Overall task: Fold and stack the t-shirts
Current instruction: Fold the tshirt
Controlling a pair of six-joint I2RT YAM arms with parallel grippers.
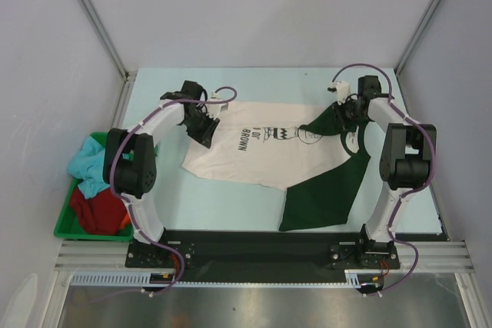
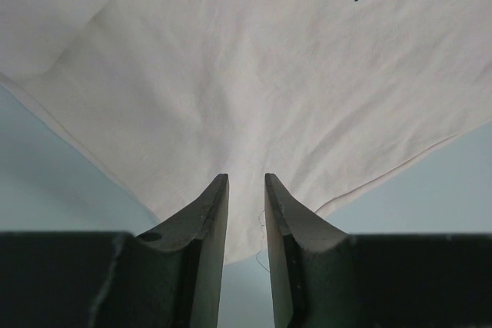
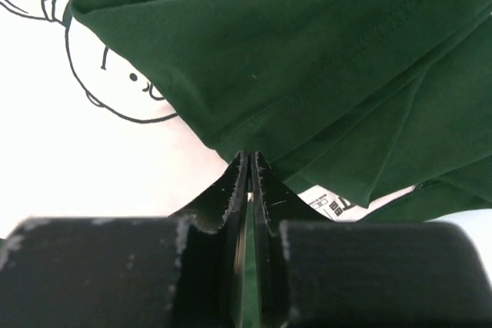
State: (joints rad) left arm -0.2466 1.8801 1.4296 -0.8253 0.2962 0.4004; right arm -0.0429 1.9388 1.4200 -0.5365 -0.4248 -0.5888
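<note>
The cream t-shirt [image 1: 257, 160] with black lettering lies spread flat in the middle of the table. Its dark green sleeves lie at the right, with one part drawn up over the cream shirt's right side. My left gripper [image 1: 205, 128] is at the cream shirt's left edge. In the left wrist view its fingers [image 2: 247, 178] stand a little apart, with a corner of the cream cloth [image 2: 231, 74] lying between them. My right gripper [image 1: 341, 110] is shut on a fold of a green sleeve [image 3: 307, 51], seen in the right wrist view [image 3: 251, 156] over the cream shirt [image 3: 92, 167].
A green bin [image 1: 64, 230] stands at the table's left edge. It holds a light blue shirt [image 1: 91, 163], a dark red one [image 1: 96, 209] and a bit of orange cloth [image 1: 125, 224]. Grey walls close in both sides and the back.
</note>
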